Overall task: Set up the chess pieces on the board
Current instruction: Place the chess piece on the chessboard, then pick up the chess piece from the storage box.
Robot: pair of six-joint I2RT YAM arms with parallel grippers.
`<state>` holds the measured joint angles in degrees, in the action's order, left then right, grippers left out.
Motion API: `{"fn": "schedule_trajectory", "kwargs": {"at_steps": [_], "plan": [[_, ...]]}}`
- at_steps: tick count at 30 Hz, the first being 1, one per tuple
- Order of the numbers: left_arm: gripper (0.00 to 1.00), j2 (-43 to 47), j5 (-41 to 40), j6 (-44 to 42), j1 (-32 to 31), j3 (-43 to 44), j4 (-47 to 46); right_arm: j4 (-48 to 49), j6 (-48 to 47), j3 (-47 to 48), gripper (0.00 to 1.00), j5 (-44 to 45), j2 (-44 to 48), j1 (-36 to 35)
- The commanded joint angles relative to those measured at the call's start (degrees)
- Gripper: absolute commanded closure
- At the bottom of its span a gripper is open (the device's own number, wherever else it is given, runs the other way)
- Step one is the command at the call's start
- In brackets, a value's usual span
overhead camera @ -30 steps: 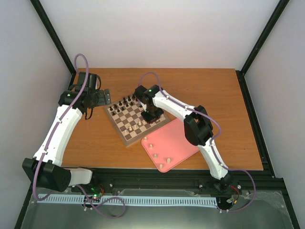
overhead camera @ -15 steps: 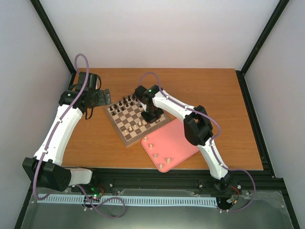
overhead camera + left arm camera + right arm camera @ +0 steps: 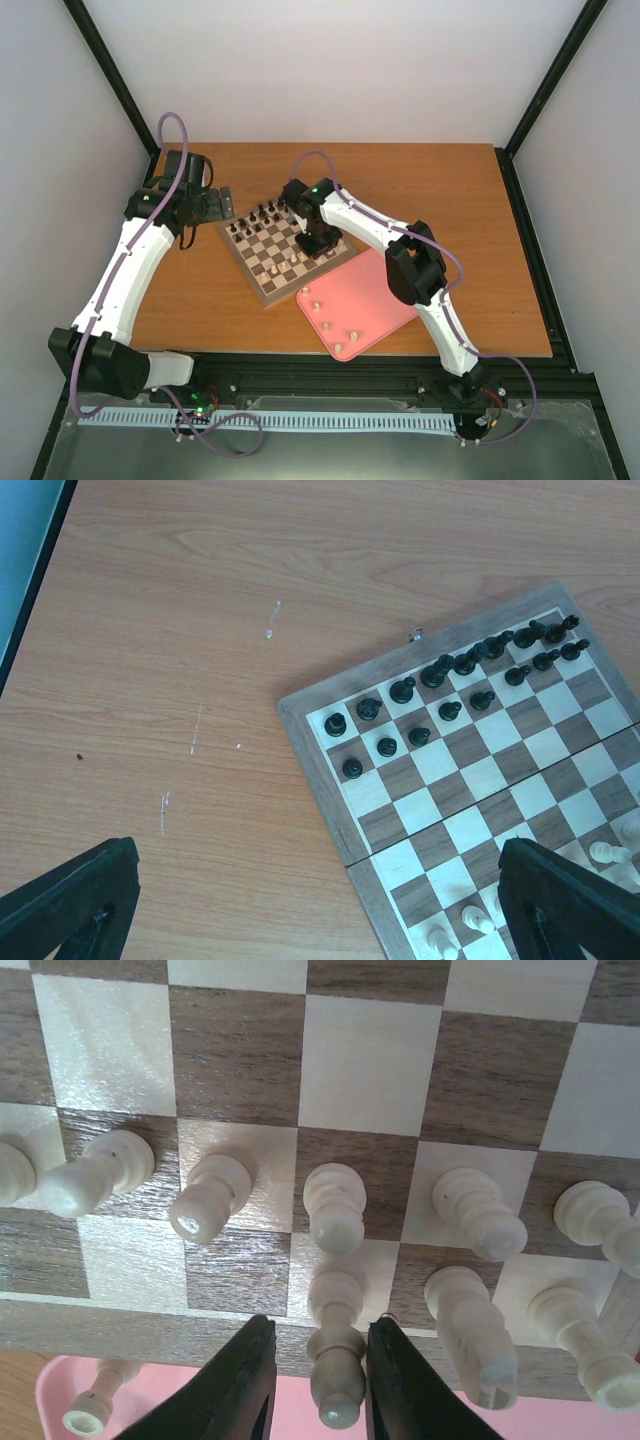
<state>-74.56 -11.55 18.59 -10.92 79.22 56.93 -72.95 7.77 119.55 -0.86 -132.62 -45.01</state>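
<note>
Table edges: the brown wooden table (image 3: 440,200) has black frame rails along both sides and a white wall behind. Broad bare wood lies right of and behind the work.
Board position: the square wooden chessboard with dark-brown and cream squares (image 3: 262,262) sits left of centre, with its sides oblique to the table edges.
Far rows: small dark pieces (image 3: 440,670) occupy the two rows on the far side.
Near rows: small pale cream pieces (image 3: 335,1210) stand closely spaced in the two rows on the tray side.
Neighbour: the pink rounded-corner tray (image 3: 372,300) lies just beside the chessboard's near-right side and holds a few more cream pieces.
Right tool: the right gripper (image 3: 320,1380) is released. Its black fingers (image 3: 245,1385) flank a tall cream piece (image 3: 337,1385) in the edge row, with a sliver of gap on one side.
Piece axis: upright, long axis vertical, base on its square.
Left tool: the left gripper (image 3: 315,905) is spread wide and holds nothing, above the chessboard's left corner and the bare wood beside it.
</note>
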Motion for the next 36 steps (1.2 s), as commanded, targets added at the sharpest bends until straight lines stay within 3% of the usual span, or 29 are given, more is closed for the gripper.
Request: {"fn": "schedule_trajectory", "kwargs": {"at_steps": [1,11,21,30,36], "plan": [[0.0,-0.23,-0.18,-0.48,0.37,0.98,-0.62,0.59,-0.15,1.44,0.72,-1.14,3.78,0.28],[0.0,-0.58,-0.22,-0.48,0.37,1.3,-0.49,-1.14,3.03,-3.89,0.54,0.0,15.17,-0.41],[0.0,-0.66,-0.08,-0.53,0.37,1.24,-0.39,2.92,8.62,-28.31,0.35,0.33,31.24,-2.64],[0.0,-1.62,0.55,-0.31,0.37,1.49,-0.49,6.47,14.02,-45.2,0.34,-1.1,38.67,-9.93],[0.0,-2.01,1.21,-0.09,0.35,1.33,-0.58,9.14,15.76,-51.01,0.37,-3.81,40.06,-11.64]]}}
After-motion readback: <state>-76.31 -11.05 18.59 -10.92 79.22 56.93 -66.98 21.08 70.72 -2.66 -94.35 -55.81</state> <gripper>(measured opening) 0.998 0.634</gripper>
